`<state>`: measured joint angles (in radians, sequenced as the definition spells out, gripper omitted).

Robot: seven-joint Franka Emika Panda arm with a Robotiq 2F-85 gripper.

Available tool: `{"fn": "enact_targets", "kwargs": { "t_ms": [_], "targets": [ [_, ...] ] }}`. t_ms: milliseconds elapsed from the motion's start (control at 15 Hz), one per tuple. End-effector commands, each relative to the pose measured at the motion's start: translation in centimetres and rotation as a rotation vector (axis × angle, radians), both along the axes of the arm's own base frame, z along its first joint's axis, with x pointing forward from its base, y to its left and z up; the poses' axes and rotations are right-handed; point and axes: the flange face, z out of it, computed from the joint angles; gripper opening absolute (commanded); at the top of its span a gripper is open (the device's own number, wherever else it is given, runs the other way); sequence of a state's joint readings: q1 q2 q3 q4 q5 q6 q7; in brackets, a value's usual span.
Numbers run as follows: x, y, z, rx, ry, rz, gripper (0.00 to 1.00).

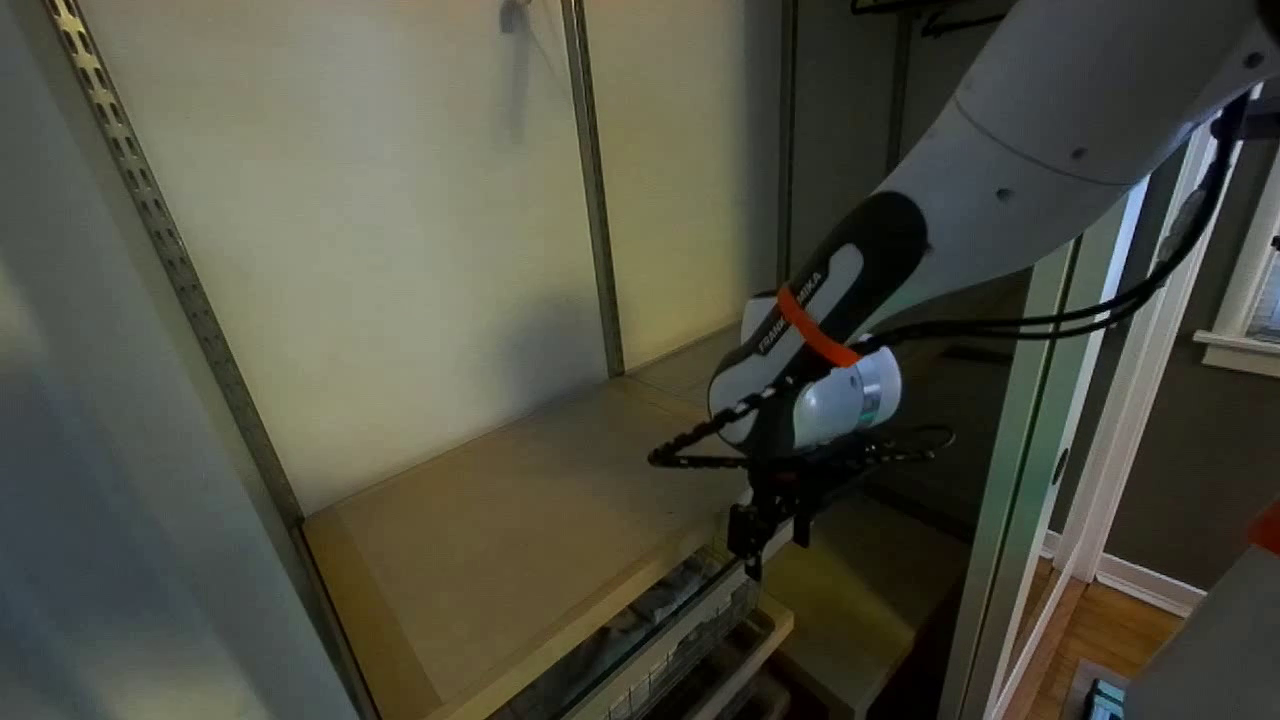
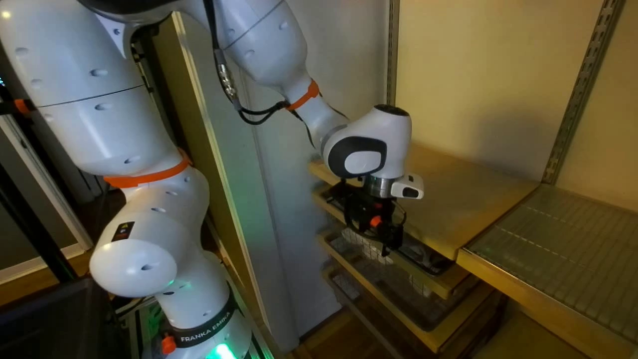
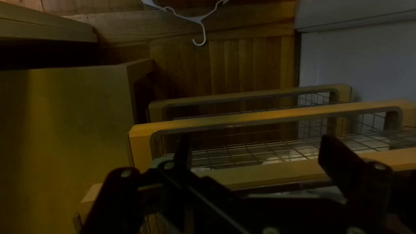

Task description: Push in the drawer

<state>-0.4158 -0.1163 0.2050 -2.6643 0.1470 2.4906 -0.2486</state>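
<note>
My tool (image 3: 257, 139) stands wide at the front edge of the drawer (image 3: 279, 174); I can't tell whether they touch. From the tool, the drawer runs toward eight o'clock in an exterior view, jutting from beneath the beige shelf board (image 1: 520, 500). In the wrist view, wooden floor (image 3: 185, 68) and a white hanger (image 3: 197, 19) show at twelve o'clock, a pale wall (image 3: 360, 61) at two.

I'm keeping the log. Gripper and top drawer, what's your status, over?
Gripper open. Top drawer partly out, gripper at its front, contact unclear. No obstruction visible, drawer's rear hidden.
</note>
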Motion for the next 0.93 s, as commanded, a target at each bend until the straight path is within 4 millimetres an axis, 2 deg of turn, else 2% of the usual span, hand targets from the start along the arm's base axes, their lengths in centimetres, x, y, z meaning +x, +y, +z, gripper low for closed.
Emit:
{"fn": "enact_targets", "kwargs": {
  "t_ms": [0,200,400,533,600,867],
  "targets": [
    [-0.8,-0.8,7.1,0.047,0.027,0.000,1.00],
    [-0.4,-1.5,12.3,0.053,0.011,-0.005,1.00],
    [0.2,-1.4,15.9,0.031,-0.095,0.000,1.00],
    [0.5,-0.9,16.9,-0.001,-0.208,0.094,1.00],
    [1.0,-1.5,16.5,0.024,-0.143,0.033,1.00],
    [1.1,-1.5,16.7,0.027,-0.155,0.034,1.00]
  ]
}}
